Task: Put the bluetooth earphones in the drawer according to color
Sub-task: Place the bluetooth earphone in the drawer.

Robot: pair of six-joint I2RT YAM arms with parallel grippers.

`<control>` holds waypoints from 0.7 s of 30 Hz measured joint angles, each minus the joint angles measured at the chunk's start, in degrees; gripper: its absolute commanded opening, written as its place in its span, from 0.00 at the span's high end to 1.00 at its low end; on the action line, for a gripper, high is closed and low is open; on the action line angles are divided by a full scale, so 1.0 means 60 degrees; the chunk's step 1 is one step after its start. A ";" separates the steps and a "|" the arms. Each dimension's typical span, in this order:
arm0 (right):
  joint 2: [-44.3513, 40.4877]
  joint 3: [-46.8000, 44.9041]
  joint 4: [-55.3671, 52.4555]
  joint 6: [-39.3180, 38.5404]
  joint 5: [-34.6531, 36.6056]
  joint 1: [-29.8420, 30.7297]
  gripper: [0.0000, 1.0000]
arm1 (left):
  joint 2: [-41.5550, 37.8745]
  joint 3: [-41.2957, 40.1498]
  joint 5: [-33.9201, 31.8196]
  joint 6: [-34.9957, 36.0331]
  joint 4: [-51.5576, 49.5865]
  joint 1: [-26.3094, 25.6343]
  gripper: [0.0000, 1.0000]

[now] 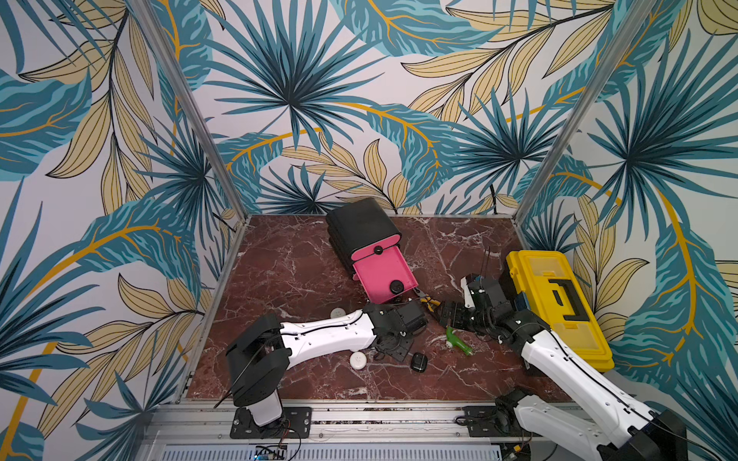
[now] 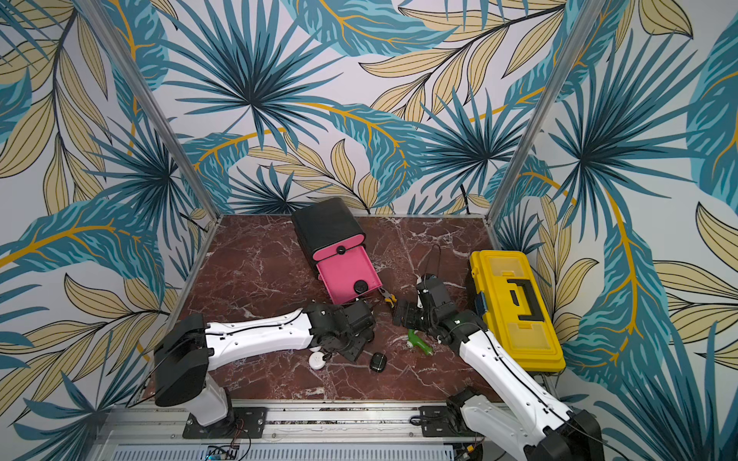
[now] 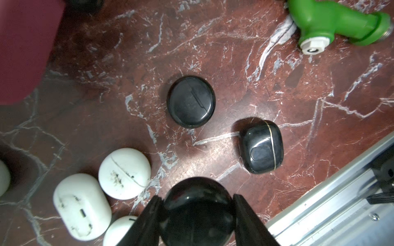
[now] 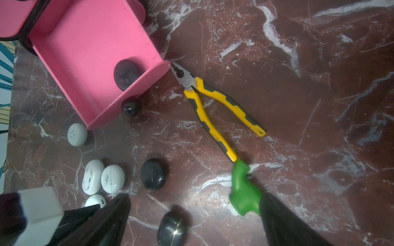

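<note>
My left gripper (image 3: 197, 197) is shut on a glossy black earphone case (image 3: 197, 215). On the marble beyond it lie a round black case (image 3: 191, 101), a squarish black case (image 3: 261, 147) and four white cases (image 3: 124, 173). The drawer cabinet (image 1: 359, 223) stands at the back with one pink drawer (image 4: 85, 53) pulled out; a black case (image 4: 127, 73) lies inside it. My right gripper (image 4: 194, 202) is open above a black case (image 4: 172, 230), holding nothing. Both top views show a white case (image 1: 358, 360) and a black case (image 2: 377, 362) near the left wrist.
A green plastic tool (image 4: 243, 191) lies against one right finger. Yellow-handled pliers (image 4: 215, 110) lie between it and the drawer corner. A yellow toolbox (image 1: 559, 307) stands along the right edge. An aluminium rail (image 3: 341, 202) runs along the table's front.
</note>
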 measured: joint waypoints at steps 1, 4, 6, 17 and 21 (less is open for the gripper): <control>0.0000 -0.0007 0.0000 0.0004 -0.0025 0.0000 0.00 | -0.0018 0.0171 -0.0073 0.0076 -0.0135 0.0040 0.71; 0.0000 -0.0066 0.0011 0.0011 -0.0124 0.0000 0.00 | -0.0160 0.0699 -0.0219 0.0386 -0.0470 0.0375 0.71; 0.0004 -0.0138 0.0018 0.0029 -0.0204 0.0000 0.01 | -0.0288 0.1056 -0.0317 0.0634 -0.0641 0.0747 0.71; 0.0004 -0.0601 0.0073 0.0109 -0.0943 0.0146 0.00 | 0.0262 0.3111 -0.0608 0.1829 -0.0943 0.2779 0.72; 0.0055 -0.0634 0.0076 0.0106 -0.1115 0.0525 0.01 | 0.1049 0.3585 -0.0790 0.2113 -0.0954 0.3162 0.72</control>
